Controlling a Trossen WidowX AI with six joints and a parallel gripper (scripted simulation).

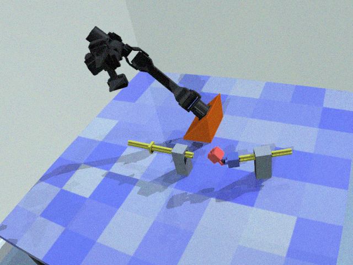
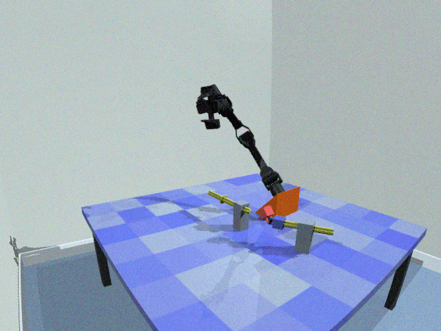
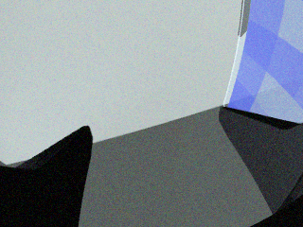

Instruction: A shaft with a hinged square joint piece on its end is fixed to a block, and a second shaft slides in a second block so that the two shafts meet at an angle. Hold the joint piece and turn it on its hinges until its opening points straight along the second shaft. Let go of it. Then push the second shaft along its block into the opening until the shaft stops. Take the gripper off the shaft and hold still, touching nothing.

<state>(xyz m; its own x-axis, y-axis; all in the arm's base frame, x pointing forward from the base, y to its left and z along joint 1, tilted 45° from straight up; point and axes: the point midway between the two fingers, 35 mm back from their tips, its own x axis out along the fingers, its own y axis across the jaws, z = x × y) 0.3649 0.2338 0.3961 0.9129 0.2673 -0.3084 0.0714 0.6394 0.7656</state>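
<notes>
My gripper (image 1: 103, 58) (image 2: 210, 107) (image 3: 157, 123) is open and empty, high above the table's left part and far from the shafts. The red square joint piece (image 1: 215, 155) (image 2: 266, 212) hangs tilted on its hinge beside the blue piece (image 1: 233, 159) (image 2: 278, 222) at the end of the first yellow shaft (image 1: 282, 152) (image 2: 324, 230). Its opening cannot be made out. The second yellow shaft (image 1: 138, 143) (image 2: 215, 194), with a collar, passes through the left grey block (image 1: 182, 164) (image 2: 240, 218). Its near end is apart from the red piece.
The right grey block (image 1: 263, 167) (image 2: 304, 238) holds the first shaft. The orange wedge-shaped base (image 1: 215, 122) (image 2: 287, 202) of the arm stands behind the gap between the blocks. The checkered blue table (image 1: 222, 228) (image 2: 242, 299) (image 3: 270, 47) carries everything. Pale walls stand behind.
</notes>
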